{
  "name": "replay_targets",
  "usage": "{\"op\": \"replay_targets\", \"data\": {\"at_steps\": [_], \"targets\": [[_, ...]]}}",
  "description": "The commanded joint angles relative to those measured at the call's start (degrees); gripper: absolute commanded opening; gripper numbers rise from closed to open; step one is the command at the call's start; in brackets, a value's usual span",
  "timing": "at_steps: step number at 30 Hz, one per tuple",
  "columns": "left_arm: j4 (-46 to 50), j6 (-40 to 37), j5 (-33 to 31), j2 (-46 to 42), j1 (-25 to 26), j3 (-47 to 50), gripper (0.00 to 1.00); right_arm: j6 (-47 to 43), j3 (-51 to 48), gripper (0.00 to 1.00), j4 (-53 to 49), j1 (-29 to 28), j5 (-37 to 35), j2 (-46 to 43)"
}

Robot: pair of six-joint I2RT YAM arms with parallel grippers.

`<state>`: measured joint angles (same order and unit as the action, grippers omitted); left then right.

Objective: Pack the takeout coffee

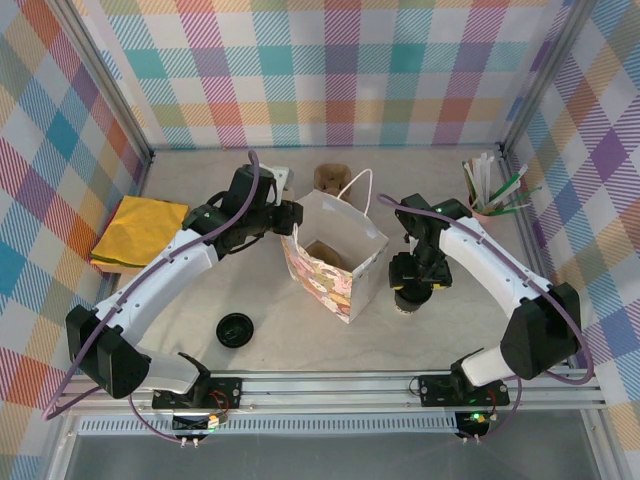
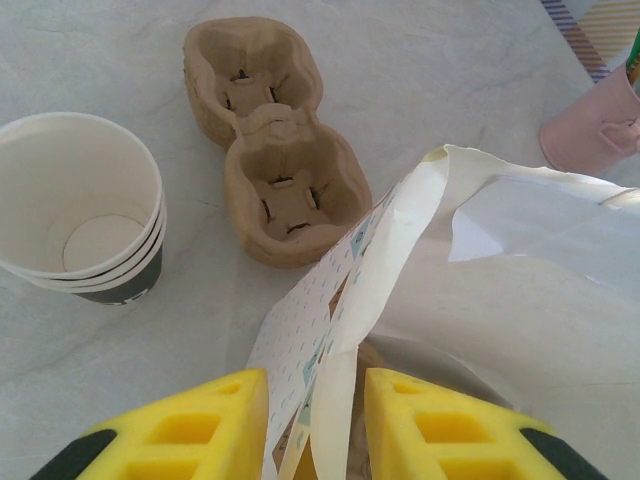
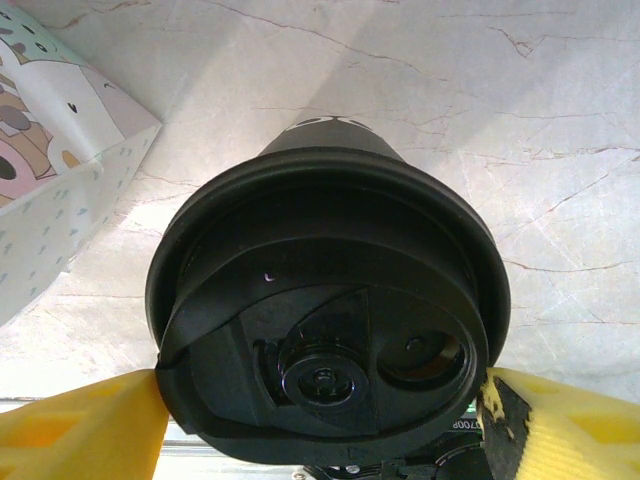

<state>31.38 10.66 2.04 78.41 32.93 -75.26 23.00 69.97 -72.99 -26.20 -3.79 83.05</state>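
Observation:
The takeout coffee (image 3: 325, 300) stands on the table just right of the paper bag (image 1: 335, 265); from above I see its round black lid. My right gripper (image 3: 325, 400) reaches down over it, one yellow finger (image 3: 90, 425) against each side of the lid. In the top view the cup (image 1: 407, 303) sits under that gripper (image 1: 410, 285). My left gripper (image 2: 315, 400) is part open around the bag's rim (image 2: 340, 330) at the bag's left side (image 1: 290, 222), and the bag stands upright with its mouth open.
A stack of open white cups (image 2: 85, 215) and a brown pulp cup carrier (image 2: 265, 140) stand behind the bag. A loose black lid (image 1: 235, 329) lies front left, a yellow cloth (image 1: 140, 232) far left, and a pink holder of stirrers (image 1: 487, 195) back right.

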Motion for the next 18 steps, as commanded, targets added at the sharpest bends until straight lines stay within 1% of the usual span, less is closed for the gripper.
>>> {"op": "replay_targets", "data": {"at_steps": [1,10,18], "targets": [[-0.6,-0.7,0.5,0.1,0.2,0.6,0.31,-1.1,0.8,0.80,-0.6,0.4,0.3,0.8],[-0.7,-1.0,-0.8,-1.0,0.0,1.1,0.32,-1.1,-0.3,0.80,0.1,0.4,-0.2,1.4],[-0.5,-0.9,-0.2,-0.9,-0.1,0.9,0.32,-1.0,-1.2,0.80,0.7,0.4,-0.6,1.9]]}}
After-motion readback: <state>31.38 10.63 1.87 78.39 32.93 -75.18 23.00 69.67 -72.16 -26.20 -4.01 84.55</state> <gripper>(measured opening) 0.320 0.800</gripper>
